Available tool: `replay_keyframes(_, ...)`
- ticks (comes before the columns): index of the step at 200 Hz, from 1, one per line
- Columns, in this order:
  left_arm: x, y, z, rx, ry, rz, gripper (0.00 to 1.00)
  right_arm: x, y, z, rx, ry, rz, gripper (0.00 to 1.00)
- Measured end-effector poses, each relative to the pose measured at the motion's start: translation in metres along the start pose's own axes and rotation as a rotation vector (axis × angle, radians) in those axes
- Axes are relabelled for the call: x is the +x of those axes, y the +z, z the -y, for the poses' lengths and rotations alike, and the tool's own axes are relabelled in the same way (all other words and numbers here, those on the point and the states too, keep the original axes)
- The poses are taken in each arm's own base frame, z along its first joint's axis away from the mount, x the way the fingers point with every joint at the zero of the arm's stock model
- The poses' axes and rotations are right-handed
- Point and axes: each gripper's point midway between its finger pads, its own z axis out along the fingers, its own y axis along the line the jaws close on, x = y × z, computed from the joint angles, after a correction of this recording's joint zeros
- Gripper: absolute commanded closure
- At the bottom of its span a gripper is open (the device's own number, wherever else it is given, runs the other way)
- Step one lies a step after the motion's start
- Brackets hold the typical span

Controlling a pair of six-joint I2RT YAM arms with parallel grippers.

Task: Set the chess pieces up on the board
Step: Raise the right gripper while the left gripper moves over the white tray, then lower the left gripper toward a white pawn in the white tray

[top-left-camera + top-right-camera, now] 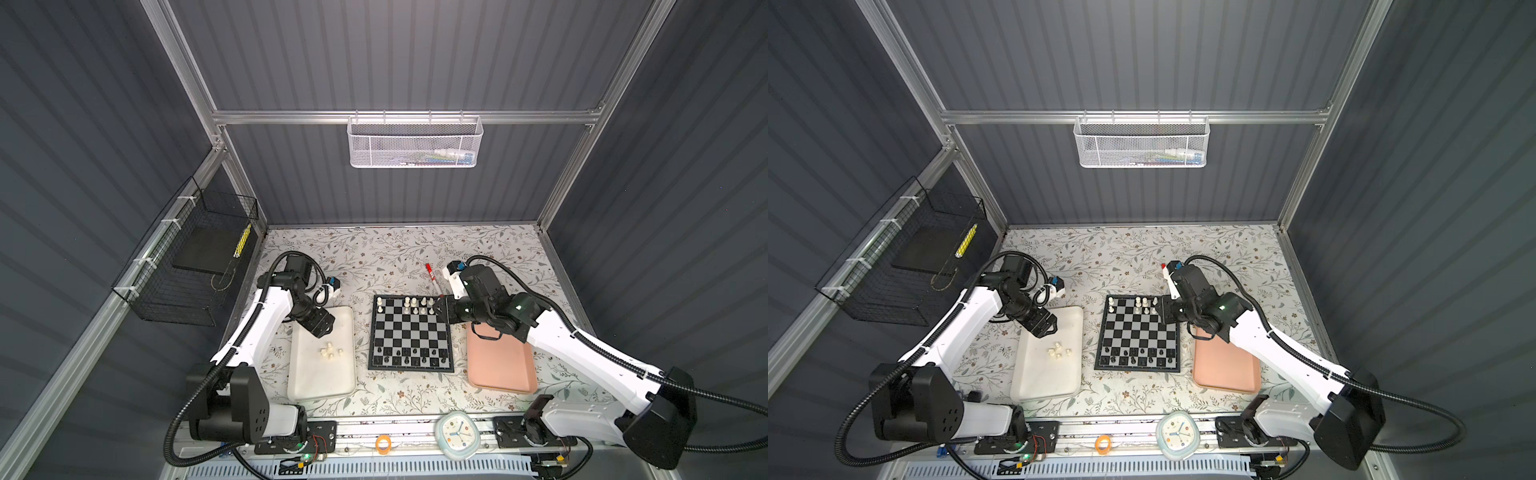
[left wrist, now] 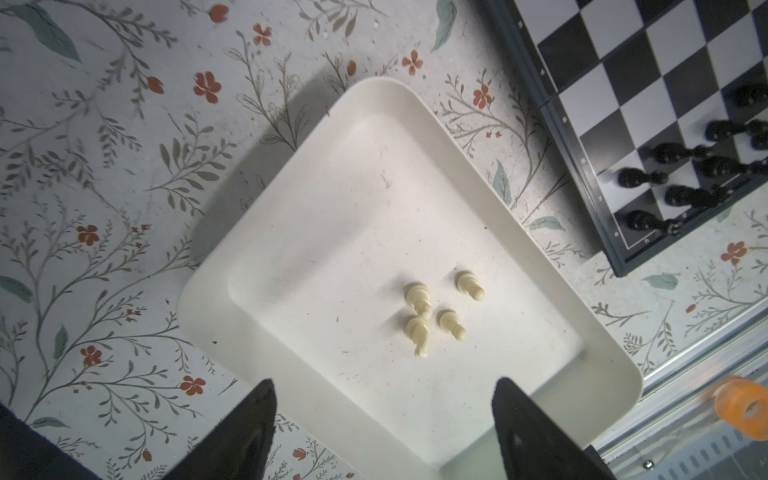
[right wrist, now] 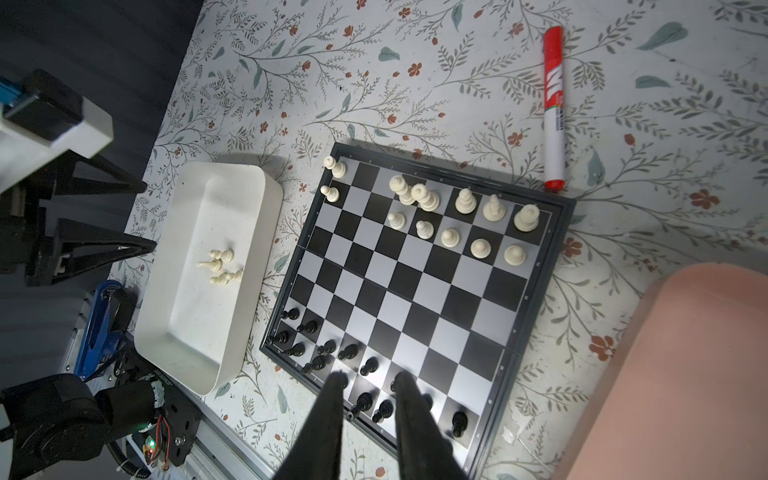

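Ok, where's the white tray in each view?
Top view: white tray beside the chessboard.
Top view: same spot beside the chessboard.
Left wrist: mid-picture, holding four white pieces.
Right wrist: beside the chessboard, white pieces inside.
Shared landmark: the chessboard's black-piece corner.

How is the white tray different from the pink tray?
The white tray holds four cream chess pieces; the pink tray shows none where visible. In both top views the white tray lies left of the board, the pink tray right. Both are rounded rectangles beside the board.
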Motion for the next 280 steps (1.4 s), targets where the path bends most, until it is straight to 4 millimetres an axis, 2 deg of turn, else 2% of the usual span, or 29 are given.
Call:
replay_keyframes(34, 0.016, 0.010, 0.005, 0.037, 0.025, -0.038, 0.26, -0.006, -0.002, 0.007, 0.003, 0.007, 0.017, 0.75)
replay_keyframes(49, 0.020, 0.013, 0.006, 0.052, 0.030, -0.040, 0.26, -0.008, -0.002, 0.009, 0.002, 0.011, 0.023, 0.75)
replay_keyframes(98, 0.030, 0.021, 0.013, 0.086, 0.051, -0.059, 0.38, -0.004, 0.002, 0.015, 0.002, 0.023, 0.017, 0.75)
replay_keyframes(135, 0.037, 0.023, 0.018, 0.090, 0.069, -0.062, 0.40, -0.006, 0.002, 0.015, -0.006, 0.026, 0.023, 0.75)
replay_keyframes(146, 0.039, 0.023, 0.019, 0.090, 0.071, -0.062, 0.45, -0.006, 0.002, 0.014, -0.009, 0.026, 0.024, 0.75)
replay_keyframes(234, 0.044, 0.039, 0.024, 0.105, 0.082, -0.054, 0.52, -0.007, 0.002, 0.014, -0.010, 0.027, 0.023, 0.75)
replay_keyframes(280, 0.040, 0.042, 0.020, 0.089, 0.087, -0.032, 0.56, -0.007, 0.002, 0.014, -0.010, 0.027, 0.023, 0.75)
